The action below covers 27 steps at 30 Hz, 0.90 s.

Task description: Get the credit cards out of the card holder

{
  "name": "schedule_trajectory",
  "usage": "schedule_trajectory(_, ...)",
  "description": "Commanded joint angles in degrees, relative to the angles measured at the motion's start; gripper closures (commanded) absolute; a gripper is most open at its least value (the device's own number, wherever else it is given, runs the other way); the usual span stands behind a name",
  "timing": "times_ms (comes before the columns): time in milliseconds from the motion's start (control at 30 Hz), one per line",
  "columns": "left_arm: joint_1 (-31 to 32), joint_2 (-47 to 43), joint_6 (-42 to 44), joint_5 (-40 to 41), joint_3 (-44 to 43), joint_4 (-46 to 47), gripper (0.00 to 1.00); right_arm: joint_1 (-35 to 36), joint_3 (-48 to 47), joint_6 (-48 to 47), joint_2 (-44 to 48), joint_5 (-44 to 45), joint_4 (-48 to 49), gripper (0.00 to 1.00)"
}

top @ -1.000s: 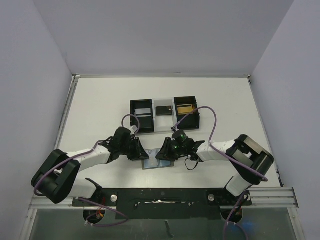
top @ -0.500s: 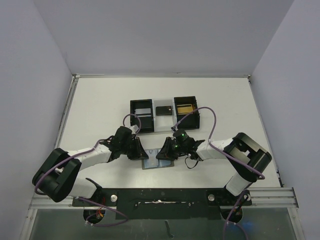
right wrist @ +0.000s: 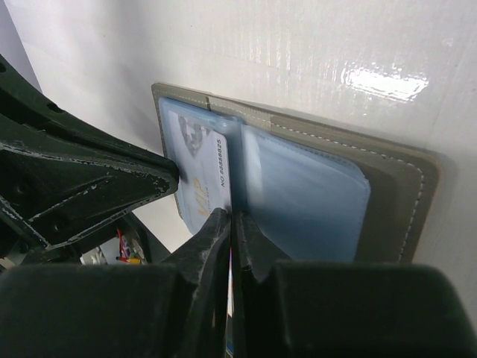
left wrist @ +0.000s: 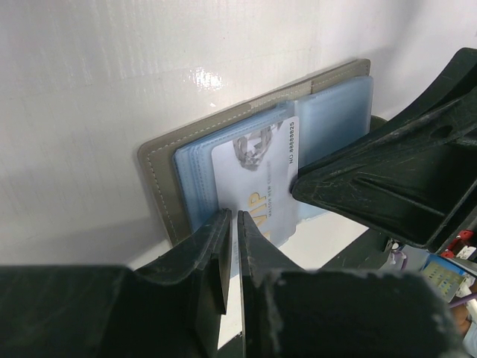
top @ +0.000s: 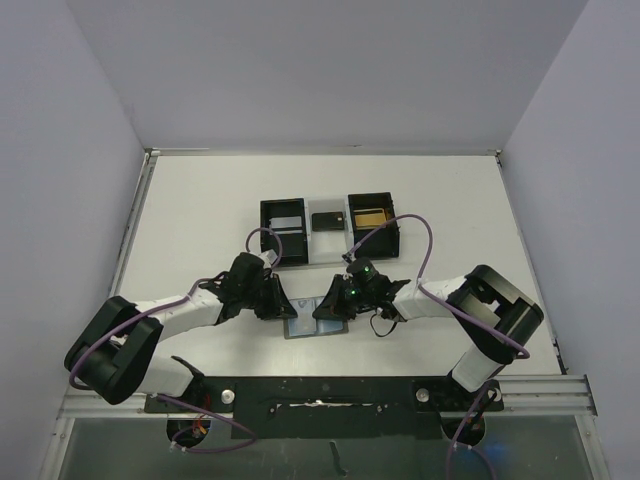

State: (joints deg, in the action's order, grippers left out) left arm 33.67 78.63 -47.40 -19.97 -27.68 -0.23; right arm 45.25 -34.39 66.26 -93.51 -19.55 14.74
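Plausibly, with right jaws clamped and left jaws a slit, neither visibly gripping, at opposite edges of the credit card [left wrist: 253, 186] on the unfolded card holder [left wrist: 156, 179], lower-centre overhead, nudging could shove the holder.

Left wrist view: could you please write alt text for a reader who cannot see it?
An open grey folding card holder lies on a white table, a white printed credit card partway out of its pale blue pockets. The left pincer, nearly shut, sits at the card's near edge; the right pincer reaches its side.
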Motion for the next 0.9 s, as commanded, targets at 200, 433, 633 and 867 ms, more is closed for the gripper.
schedule_trajectory(200, 0.5, -0.1, 1.3, 2.6, 1.3, -2.6, 0.91, -1.7, -1.6, -2.0, 1.0, -0.8, -2.1, 1.0)
schedule_trajectory(433, 0.5, -2.8, 0.4, 3.7, 2.6, -3.3, 0.91, -2.1, -0.9, -1.6, 1.9, -0.8, -2.2, 1.0)
schedule_trajectory(633, 0.5, -3.5, 0.5, 4.6, 2.2, -4.1, 0.92, -2.5, 0.4, -1.6, 3.0, -0.6, -2.2, 1.0)
schedule_trajectory(867, 0.5, -3.7, 1.1, 4.7, 2.0, -4.4, 0.92, -2.7, 0.9, -1.5, 3.6, -1.0, -2.1, 1.0)
